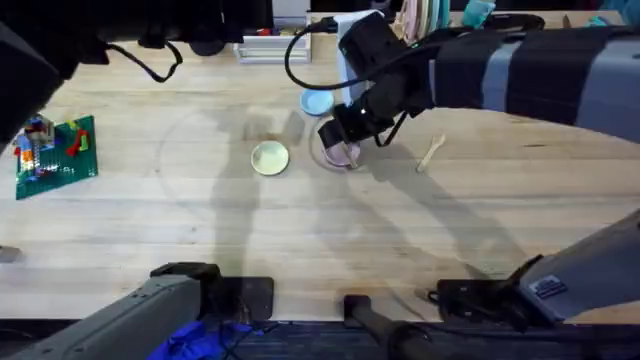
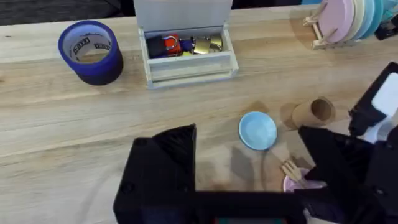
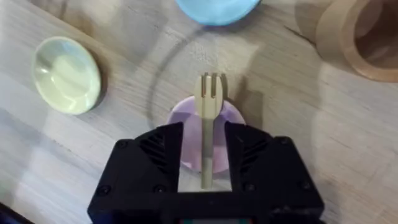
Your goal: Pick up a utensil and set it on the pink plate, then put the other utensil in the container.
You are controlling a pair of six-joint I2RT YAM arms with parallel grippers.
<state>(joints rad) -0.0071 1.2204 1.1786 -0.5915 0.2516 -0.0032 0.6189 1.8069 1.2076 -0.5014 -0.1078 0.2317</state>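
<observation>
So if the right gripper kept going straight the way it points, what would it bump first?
Probably the pink plate. The right gripper points down at it, from just above, with the fork resting on the plate. How far above is unclear.

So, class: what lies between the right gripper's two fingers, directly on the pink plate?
The wooden fork, resting on the pink plate between the right gripper's fingers, tines forward, in the right wrist view.

Wooden fork (image 3: 208,118), matt; pink plate (image 3: 231,118) smooth; table (image 1: 200,230) pale grained wood.
</observation>
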